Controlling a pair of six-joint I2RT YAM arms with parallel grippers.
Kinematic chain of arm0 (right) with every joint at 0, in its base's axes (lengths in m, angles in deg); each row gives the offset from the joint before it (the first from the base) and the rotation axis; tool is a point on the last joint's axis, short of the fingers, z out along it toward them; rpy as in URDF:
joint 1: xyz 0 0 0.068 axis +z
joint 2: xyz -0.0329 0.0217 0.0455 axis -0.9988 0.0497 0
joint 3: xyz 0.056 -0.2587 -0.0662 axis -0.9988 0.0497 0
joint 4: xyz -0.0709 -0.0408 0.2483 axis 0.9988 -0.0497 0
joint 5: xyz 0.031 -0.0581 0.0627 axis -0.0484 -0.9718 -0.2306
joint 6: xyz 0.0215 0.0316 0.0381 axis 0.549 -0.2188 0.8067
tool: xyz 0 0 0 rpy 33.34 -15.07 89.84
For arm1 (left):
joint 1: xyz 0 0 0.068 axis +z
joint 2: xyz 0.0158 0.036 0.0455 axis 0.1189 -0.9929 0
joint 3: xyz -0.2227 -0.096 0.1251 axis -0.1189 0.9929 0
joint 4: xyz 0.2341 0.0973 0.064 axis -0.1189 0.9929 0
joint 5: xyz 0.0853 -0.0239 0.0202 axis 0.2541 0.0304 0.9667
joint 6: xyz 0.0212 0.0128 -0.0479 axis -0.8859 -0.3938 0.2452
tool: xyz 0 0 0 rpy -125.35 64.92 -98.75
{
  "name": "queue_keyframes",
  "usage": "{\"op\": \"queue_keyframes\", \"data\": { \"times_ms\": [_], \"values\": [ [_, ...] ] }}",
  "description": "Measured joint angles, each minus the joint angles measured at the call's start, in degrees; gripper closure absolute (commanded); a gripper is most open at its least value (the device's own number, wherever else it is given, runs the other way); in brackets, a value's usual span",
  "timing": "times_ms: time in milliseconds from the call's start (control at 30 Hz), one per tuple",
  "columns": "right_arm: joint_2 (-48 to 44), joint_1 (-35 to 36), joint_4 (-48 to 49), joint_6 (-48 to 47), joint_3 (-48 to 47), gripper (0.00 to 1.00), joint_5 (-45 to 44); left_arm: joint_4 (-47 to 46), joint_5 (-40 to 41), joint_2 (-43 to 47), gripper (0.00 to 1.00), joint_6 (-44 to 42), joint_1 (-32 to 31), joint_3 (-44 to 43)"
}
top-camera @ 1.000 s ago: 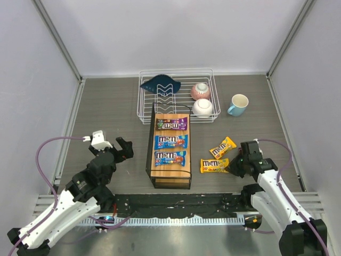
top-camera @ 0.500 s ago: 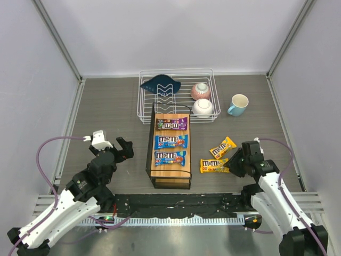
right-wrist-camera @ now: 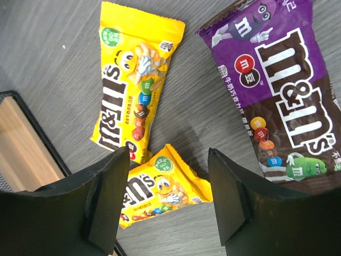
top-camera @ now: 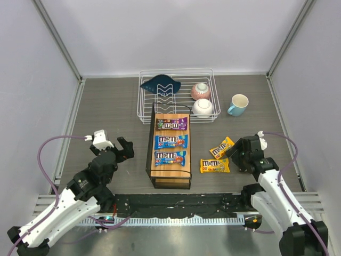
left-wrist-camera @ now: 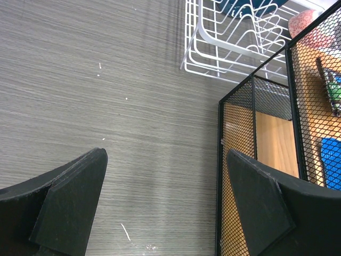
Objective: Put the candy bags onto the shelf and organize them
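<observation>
The shelf [top-camera: 158, 172] stands mid-table with a purple candy bag [top-camera: 171, 124] and two blue ones [top-camera: 171, 141] [top-camera: 170, 158] on its wooden top. To its right, two yellow bags [top-camera: 222, 146] [top-camera: 214, 166] lie on the table. My right gripper [top-camera: 232, 153] hovers open over them. In the right wrist view the nearer yellow bag [right-wrist-camera: 162, 192] lies between the right gripper's [right-wrist-camera: 168, 160] fingers, untouched, with the other yellow bag [right-wrist-camera: 137, 80] and a purple bag [right-wrist-camera: 277, 101] beyond. My left gripper [top-camera: 123, 146] [left-wrist-camera: 165, 160] is open and empty beside the shelf's [left-wrist-camera: 254, 106] left side.
A white wire dish rack [top-camera: 146, 103] behind the shelf holds a blue dish [top-camera: 160, 84] and two bowls [top-camera: 201, 90] [top-camera: 202, 108]. A light blue cup [top-camera: 238, 104] stands at the back right. The shelf's corner [right-wrist-camera: 21, 144] shows left of the right gripper.
My right gripper has gone from shut to open and shifted slightly away from the near edge, over the yellow bags. The left arm has barely moved.
</observation>
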Motion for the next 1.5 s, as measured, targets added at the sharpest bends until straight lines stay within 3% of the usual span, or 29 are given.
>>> {"op": "queue_keyframes", "data": {
  "times_ms": [167,733,1000,1500],
  "values": [
    [3.56,0.02,4.42,-0.02,2.54,0.34,0.68,0.0,0.02,-0.07,0.0,0.0,-0.02,0.0],
    [3.23,0.0,13.31,-0.02,6.73,0.37,7.21,0.0,0.04,0.07,0.0,0.0,0.0,0.0],
    [-2.16,0.0,9.09,-0.09,7.98,0.39,10.32,0.0,0.0,0.09,0.0,-0.02,-0.02,0.0],
    [-6.62,0.0,5.01,-0.2,8.48,0.66,13.53,0.0,-0.04,0.09,0.0,-0.15,-0.02,0.0]
  ]
}}
